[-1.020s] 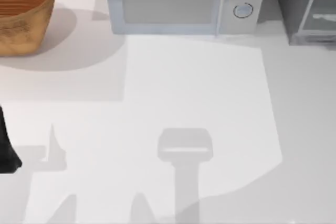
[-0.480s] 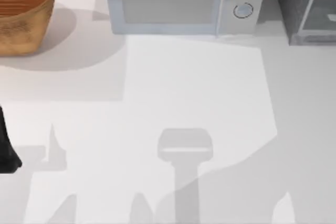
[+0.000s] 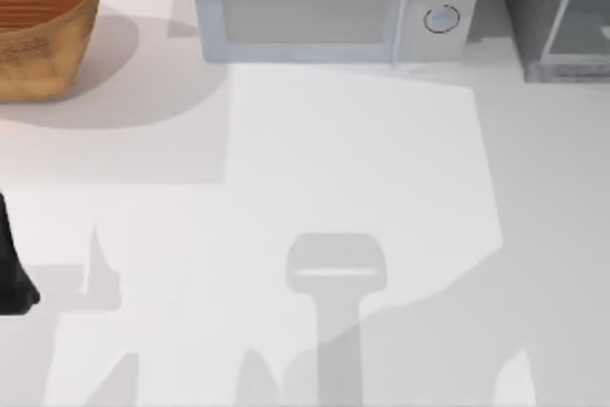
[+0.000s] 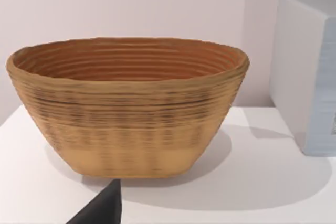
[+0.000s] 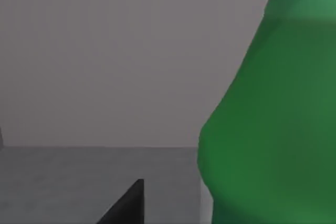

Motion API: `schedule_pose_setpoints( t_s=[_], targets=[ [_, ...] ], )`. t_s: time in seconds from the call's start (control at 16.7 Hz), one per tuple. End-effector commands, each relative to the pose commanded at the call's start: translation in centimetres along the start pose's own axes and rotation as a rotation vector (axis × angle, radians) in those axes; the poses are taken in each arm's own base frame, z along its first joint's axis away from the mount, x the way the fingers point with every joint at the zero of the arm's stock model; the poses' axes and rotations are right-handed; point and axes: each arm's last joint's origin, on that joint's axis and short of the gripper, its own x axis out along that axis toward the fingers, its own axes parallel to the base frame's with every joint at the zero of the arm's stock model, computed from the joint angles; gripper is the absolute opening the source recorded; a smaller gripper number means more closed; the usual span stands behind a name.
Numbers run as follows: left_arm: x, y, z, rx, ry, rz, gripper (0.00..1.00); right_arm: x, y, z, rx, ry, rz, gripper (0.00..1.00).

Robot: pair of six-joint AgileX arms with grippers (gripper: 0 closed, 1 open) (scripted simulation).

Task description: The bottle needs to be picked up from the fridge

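The fridge (image 3: 534,7) stands at the table's far right corner, a dark grey box with a pale glassy door panel (image 3: 583,16). In the right wrist view the green bottle (image 5: 273,129) looms very close, with a plain grey wall and a darker grey floor behind it. A dark part of my right gripper (image 5: 126,203) pokes in just beside the bottle; whether it touches the bottle I cannot tell. My left arm (image 3: 11,274) stays parked at the table's left edge, and a dark tip of my left gripper (image 4: 102,208) faces the basket.
A woven brown basket (image 3: 43,26) (image 4: 128,108) sits at the far left corner. The light grey microwave (image 3: 305,2) (image 4: 310,77) with two round knobs stands at the back middle, just left of the fridge. Arm shadows lie on the white table (image 3: 362,159).
A broad shadow has spread over the table's near right part. The pale shape on the fridge's door panel a second ago has shrunk to a small bit at the picture's right edge. My left arm has not moved.
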Motion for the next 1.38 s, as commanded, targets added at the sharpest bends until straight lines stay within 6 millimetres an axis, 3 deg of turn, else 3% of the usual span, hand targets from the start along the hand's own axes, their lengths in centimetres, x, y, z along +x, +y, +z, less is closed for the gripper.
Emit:
schedule_pose_setpoints(
  t_s=[0.54,1.14,1.38],
  targets=[
    [0.0,0.0,0.0,0.000,0.000,0.000,1.00,0.0,0.0,0.0,0.000,0.000,0.000,0.02],
    [0.0,0.0,0.0,0.000,0.000,0.000,1.00,0.0,-0.1,0.2,0.001,-0.001,-0.002,0.00],
    [0.0,0.0,0.0,0.000,0.000,0.000,1.00,0.0,-0.2,2.4,0.000,0.000,-0.003,0.00]
  ],
)
